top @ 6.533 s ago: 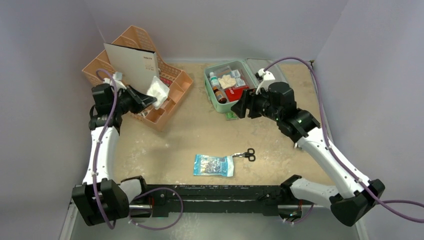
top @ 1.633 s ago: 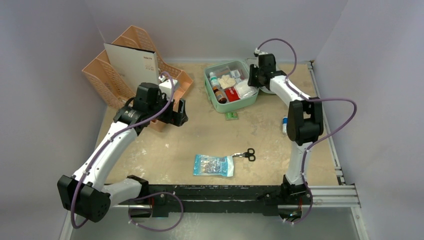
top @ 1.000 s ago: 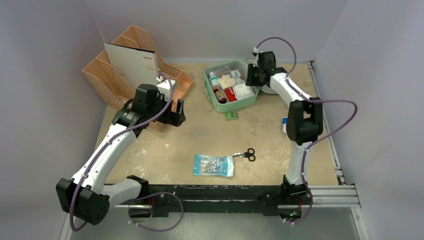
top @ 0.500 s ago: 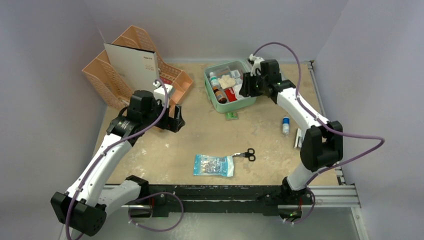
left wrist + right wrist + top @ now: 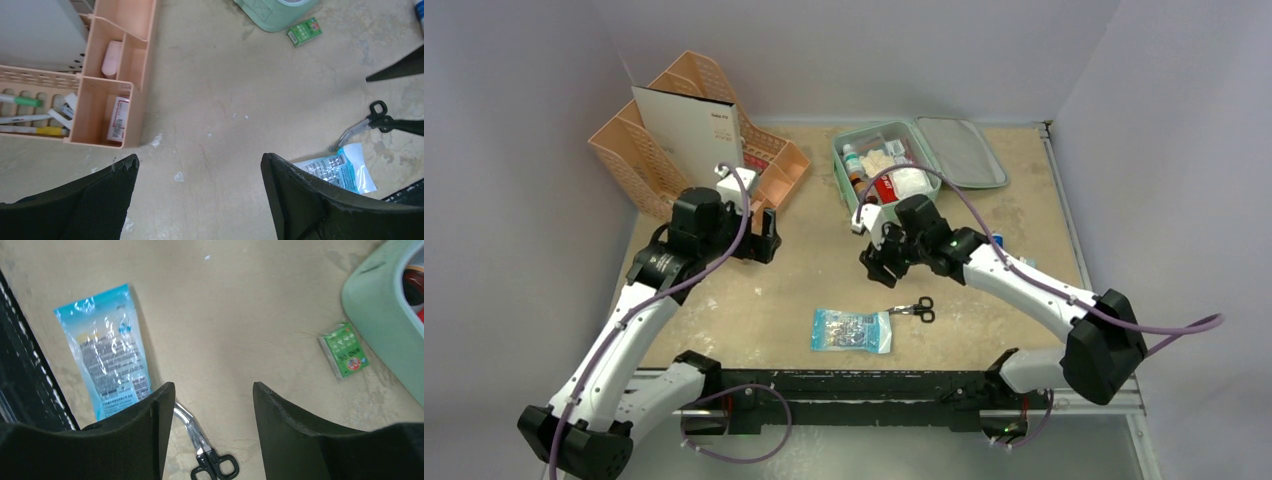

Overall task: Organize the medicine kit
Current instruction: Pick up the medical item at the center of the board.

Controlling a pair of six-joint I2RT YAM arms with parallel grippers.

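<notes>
Overhead view: the medicine kit (image 5: 842,180) lies open at the far middle of the table (image 5: 824,270), its grey-lined lid (image 5: 962,152) folded flat to the right and its tray filled with small bottles and packets. The peach organizer (image 5: 624,165) stands at the far left with a white board (image 5: 692,125) upright in it. The left gripper (image 5: 767,235) hangs just beside the organizer's near corner. The right gripper (image 5: 876,262) hangs on the near side of the kit, above bare tabletop. Scissors (image 5: 916,309) and a blue packet (image 5: 852,331) lie near the front edge, side by side. Left wrist view: the left claw (image 5: 198,160) stands wide with nothing between its fingers; the organizer (image 5: 130,75) is to one side, and a green box (image 5: 304,31) lies just beside the kit (image 5: 275,10). Right wrist view: the right claw (image 5: 212,390) stands parted and empty above the scissors (image 5: 205,455), with the blue packet (image 5: 107,370) beside them and the green box (image 5: 345,350) close to the kit's wall (image 5: 380,310).
</notes>
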